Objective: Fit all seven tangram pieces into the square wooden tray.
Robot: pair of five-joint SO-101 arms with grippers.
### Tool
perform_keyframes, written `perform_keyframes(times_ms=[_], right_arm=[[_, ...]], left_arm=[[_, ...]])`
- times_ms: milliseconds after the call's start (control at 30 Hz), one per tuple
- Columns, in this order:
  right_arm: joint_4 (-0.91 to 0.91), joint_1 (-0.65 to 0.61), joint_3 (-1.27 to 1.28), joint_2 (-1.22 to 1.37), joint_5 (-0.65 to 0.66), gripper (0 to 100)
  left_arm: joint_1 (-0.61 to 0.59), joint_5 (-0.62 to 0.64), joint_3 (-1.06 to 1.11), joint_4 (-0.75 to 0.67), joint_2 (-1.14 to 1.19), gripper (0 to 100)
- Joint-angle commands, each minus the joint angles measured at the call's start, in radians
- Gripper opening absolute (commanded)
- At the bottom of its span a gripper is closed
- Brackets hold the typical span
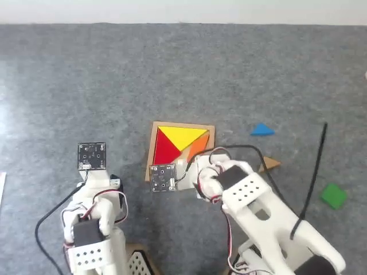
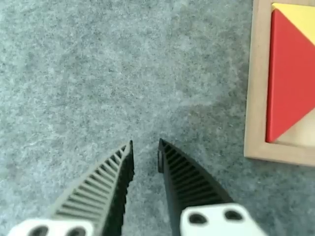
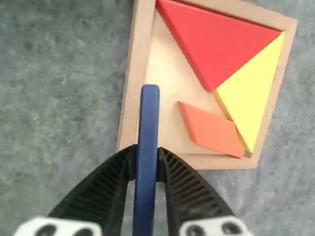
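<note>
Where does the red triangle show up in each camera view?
High view: red triangle in the tray's left side, against the yellow triangle.
Left wrist view: red triangle inside the tray rim, apart from the left pincer.
Right wrist view: red triangle in the tray, beyond the blue piece in the right pincer.
Shared landmark: the wooden tray.

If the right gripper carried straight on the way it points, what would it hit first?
Probably the tray: the blue piece held in the right gripper leads, its tip over the rim and the bare floor just inside. Depth is unclear.
</note>
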Motion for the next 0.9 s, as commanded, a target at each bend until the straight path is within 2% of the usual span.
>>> perform_keyframes(times_ms=[0,167,467,867], right_arm=[[0.133,0.012,-0.146,0.048,0.095,0.8],[0.237,0.021,-0.321,0.291,0.233,0.8],[0.524,0.019,-0.740,0.685,0.370,0.8],[0.547,0.019,-0.855,0.819,0.442,5.5]], left_arm=[[0.002,-0.002,-0.012,0.003,-0.018,8],[0.002,-0.002,-0.012,0.003,-0.018,8],[0.002,-0.002,-0.012,0.003,-0.018,8],[0.002,-0.002,-0.012,0.003,-0.018,8]])
